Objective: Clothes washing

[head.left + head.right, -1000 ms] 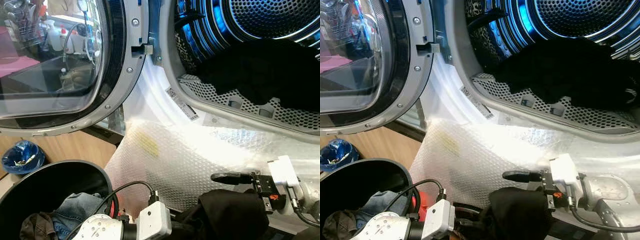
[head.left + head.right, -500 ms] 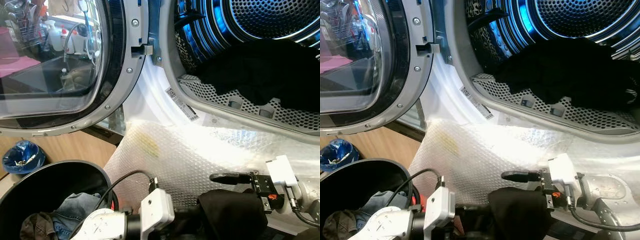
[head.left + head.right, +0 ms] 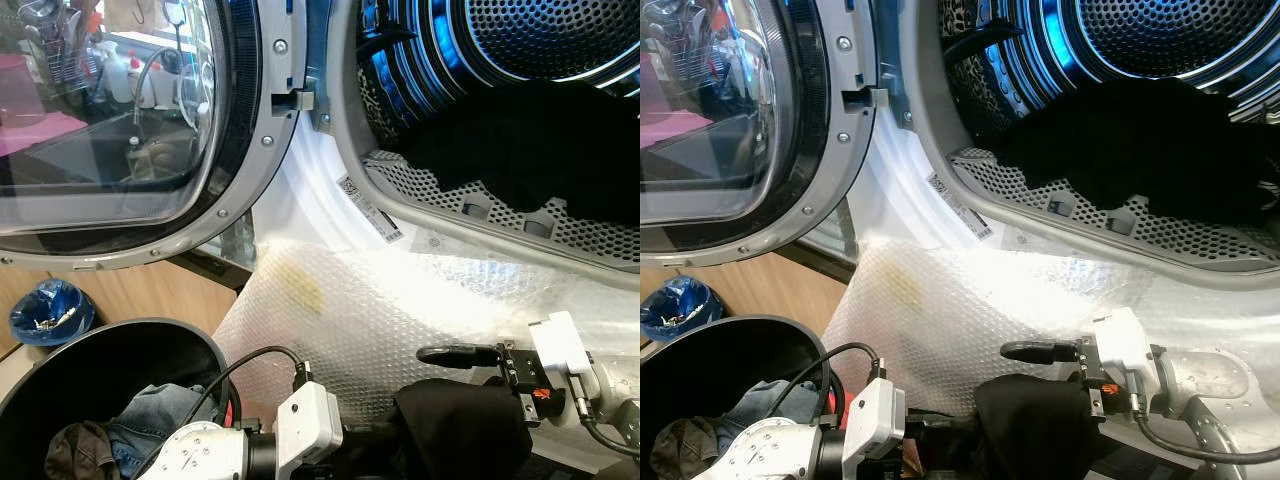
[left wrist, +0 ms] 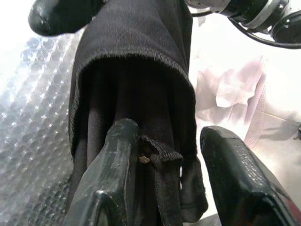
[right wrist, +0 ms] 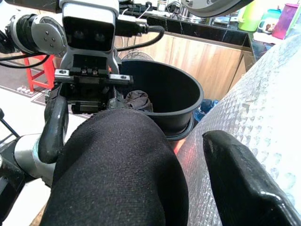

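A black garment [image 3: 462,432] hangs between my two grippers, low in front of the washer. In the left wrist view its open end lies behind one finger [image 4: 117,165] of my left gripper [image 4: 171,136]. The other finger [image 4: 235,174] stands clear of the cloth, so the jaws are open. My right gripper [image 3: 440,382] reaches in from the right. Its upper finger [image 3: 455,353] sits above the garment with a gap, and the lower finger is hidden under the cloth. The open drum [image 3: 560,40] holds a pile of black clothes [image 3: 540,150].
The round glass door [image 3: 110,130] stands swung open at the left. Bubble wrap [image 3: 350,310] covers the washer front below the opening. A black basket [image 3: 60,380] with jeans [image 3: 150,415] and a dark cloth stands at the lower left. A blue bin [image 3: 48,312] lies beyond it.
The left wrist rose a little. The camera shifted slightly. The black garment stays between the two grippers.
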Available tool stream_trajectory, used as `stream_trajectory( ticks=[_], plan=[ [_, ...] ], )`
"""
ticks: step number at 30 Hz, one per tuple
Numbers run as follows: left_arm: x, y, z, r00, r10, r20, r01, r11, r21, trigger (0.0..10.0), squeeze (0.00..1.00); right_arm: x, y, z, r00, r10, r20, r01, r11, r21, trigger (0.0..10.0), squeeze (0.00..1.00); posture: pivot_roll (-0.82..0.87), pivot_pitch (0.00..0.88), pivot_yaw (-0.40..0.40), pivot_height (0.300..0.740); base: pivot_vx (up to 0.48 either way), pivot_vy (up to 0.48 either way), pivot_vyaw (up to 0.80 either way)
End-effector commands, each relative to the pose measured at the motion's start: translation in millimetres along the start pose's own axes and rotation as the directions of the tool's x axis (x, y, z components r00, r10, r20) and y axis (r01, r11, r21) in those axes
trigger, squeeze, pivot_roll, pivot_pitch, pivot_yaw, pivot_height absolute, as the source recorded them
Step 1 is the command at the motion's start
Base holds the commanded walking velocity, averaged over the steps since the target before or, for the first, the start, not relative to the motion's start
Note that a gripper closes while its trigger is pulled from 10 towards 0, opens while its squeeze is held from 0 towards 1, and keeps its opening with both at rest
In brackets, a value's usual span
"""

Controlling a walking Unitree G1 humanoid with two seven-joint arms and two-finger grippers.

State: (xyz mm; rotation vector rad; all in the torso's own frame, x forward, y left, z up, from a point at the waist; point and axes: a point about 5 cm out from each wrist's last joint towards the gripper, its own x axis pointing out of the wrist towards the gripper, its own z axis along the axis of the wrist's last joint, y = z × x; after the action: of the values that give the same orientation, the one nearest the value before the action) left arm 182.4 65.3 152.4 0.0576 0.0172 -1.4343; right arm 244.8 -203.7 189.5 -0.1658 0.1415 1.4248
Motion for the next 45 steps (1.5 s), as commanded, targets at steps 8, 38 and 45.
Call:
stream_trajectory(
  ticks=[8,38,45],
  plan=[
    [4.6,-2.4,5.2,0.999,-0.032,0.011,0.032,0.998,0.053,0.0,0.00,1.3,-1.6,1.8,1.000,0.006,-0.001,-0.006,1.000,-0.026,10.0,0.00,-0.02,0.000,-0.044,0.740,0.000,0.000,0.00],
    [-59.0,-0.1,-43.5,0.546,0.827,-0.132,-0.820,0.560,0.117,10.0,0.00,7.2,11.4,-19.9,1.000,-0.009,0.004,0.009,0.999,0.034,10.0,0.00,-0.02,0.000,0.015,0.740,0.000,0.000,0.00],
    [-96.3,4.1,-36.4,0.179,0.984,-0.016,-0.953,0.177,0.246,10.0,0.00,6.8,10.8,-25.5,1.000,-0.017,0.003,0.017,0.998,0.054,10.0,0.00,-0.01,0.000,0.014,0.740,0.000,0.000,0.00]
  ],
)
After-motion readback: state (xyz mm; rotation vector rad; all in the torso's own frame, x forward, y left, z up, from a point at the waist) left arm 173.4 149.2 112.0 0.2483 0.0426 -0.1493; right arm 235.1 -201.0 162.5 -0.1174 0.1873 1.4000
